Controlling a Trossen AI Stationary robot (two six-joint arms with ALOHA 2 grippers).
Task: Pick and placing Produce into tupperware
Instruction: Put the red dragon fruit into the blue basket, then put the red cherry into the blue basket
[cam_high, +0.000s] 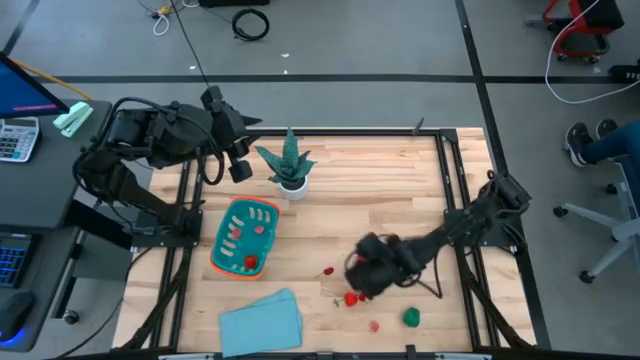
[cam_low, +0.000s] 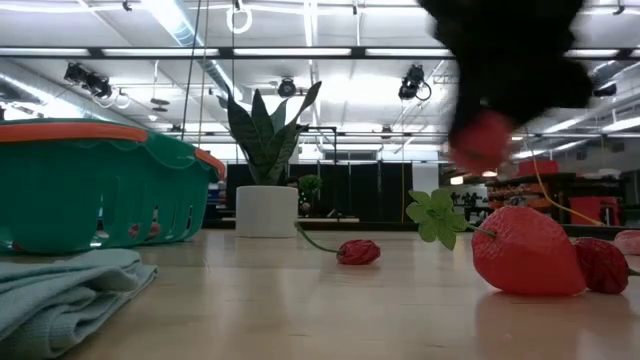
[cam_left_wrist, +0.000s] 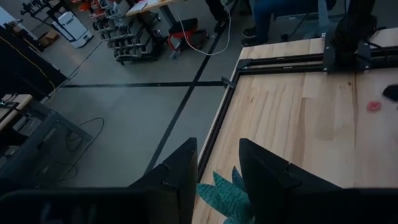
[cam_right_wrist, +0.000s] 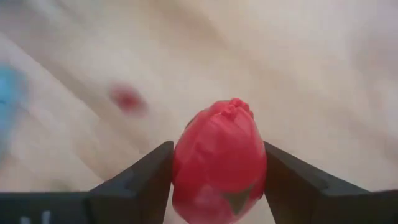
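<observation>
My right gripper hangs above the table's near right part, shut on a red produce piece, which shows blurred in the low view. More produce lies below on the table: a red strawberry, a small red piece, a pinkish one and a green one. The teal tupperware stands at the left with red pieces inside. My left gripper waits mostly shut, raised over the far left corner. My right gripper pinches the red produce piece by its two opposite sides between its two fingers. The fingers slant downward from above. The piece is lifted clear of the table, its narrow end pointing away from the gripper.
A spiky green plant in a white pot stands at the far middle, right of my left gripper. A light-blue cloth lies at the near edge, below the tupperware. Bare wood lies between the tupperware and the loose produce.
</observation>
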